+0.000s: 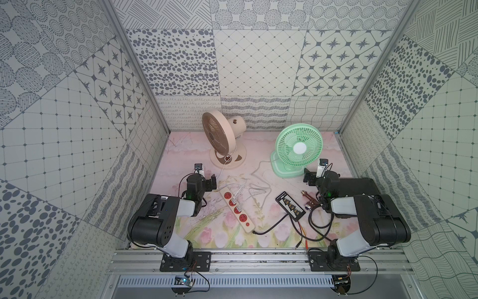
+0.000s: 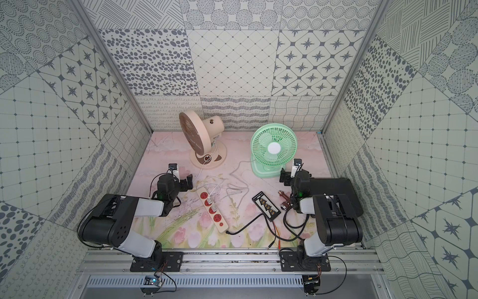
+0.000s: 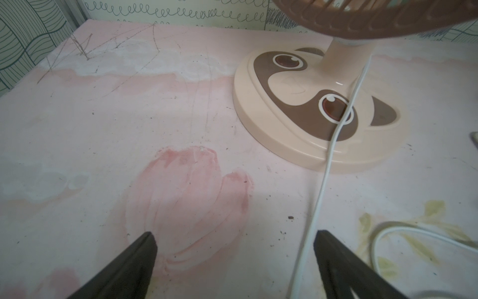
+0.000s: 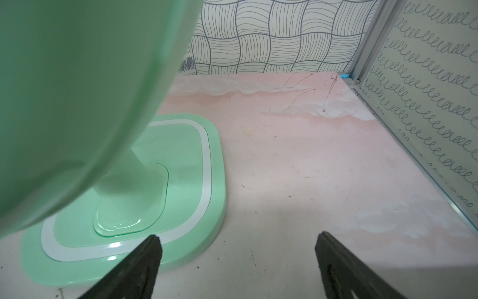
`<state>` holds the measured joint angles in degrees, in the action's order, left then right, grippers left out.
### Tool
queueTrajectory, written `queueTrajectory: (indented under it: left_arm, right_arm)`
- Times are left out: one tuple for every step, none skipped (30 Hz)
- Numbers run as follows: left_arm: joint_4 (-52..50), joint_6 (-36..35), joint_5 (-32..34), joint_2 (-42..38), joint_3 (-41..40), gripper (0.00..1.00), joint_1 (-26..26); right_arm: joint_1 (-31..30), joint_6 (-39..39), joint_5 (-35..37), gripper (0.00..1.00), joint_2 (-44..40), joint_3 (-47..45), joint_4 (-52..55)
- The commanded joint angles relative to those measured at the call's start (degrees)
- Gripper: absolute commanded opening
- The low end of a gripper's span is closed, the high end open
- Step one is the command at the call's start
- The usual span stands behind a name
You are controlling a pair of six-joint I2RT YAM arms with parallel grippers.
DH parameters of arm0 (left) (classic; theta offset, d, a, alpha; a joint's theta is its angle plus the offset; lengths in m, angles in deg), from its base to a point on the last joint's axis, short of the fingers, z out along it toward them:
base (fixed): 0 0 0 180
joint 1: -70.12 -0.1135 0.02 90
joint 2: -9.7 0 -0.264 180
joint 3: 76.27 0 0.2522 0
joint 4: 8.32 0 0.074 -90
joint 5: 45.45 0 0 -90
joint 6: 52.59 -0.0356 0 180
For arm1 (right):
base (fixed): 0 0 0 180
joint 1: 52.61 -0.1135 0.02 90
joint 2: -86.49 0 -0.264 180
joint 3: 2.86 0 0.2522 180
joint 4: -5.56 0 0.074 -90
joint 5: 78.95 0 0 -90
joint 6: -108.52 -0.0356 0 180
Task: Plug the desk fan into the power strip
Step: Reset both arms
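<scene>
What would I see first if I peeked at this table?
The two desk fans at the back of the table grab you first: a mint-green fan on the right and a beige fan with a brown grille on the left. The beige one's base has a cartoon face with big brown eyes. Nearer, in the middle, the cream power strip shows a row of bright red sockets.
</scene>
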<state>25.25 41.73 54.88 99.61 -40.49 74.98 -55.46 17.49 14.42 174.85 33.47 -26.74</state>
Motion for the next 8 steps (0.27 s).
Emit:
queueTrajectory:
  left_arm:
    - [3.22,-1.35,-1.1,0.16,0.55,0.99,-0.3]
    - [3.25,-1.35,-1.05,0.18,0.51,0.99,-0.26]
    - [3.24,-1.33,-1.09,0.18,0.49,0.99,-0.35]
    - [3.27,-1.37,-1.1,0.1,0.52,0.99,-0.27]
    - [3.2,-1.33,-1.16,0.14,0.48,0.99,-0.3]
    - [3.28,-1.34,-1.15,0.1,0.5,0.99,-0.29]
    - [3.26,-1.33,-1.11,0.13,0.49,0.99,-0.31]
    - [3.22,-1.33,-1.1,0.16,0.48,0.99,-0.35]
  right_arm:
    - [0.21,-0.28,-0.44,0.97,0.48,0.99,-1.67]
    - [0.21,-0.16,-0.46,0.97,0.42,0.99,-1.65]
    - [0.22,-0.16,-0.47,0.97,0.41,0.97,-1.57]
    - [0.22,-0.11,-0.53,0.97,0.42,1.08,-1.57]
    - [0.22,-0.15,-0.56,0.97,0.41,0.96,-1.57]
    - [0.22,-0.13,-0.56,0.97,0.41,0.96,-1.57]
    - [0.22,-0.24,-0.56,0.97,0.41,0.96,-1.52]
    - [0.22,-0.21,-0.55,0.97,0.43,0.96,-1.54]
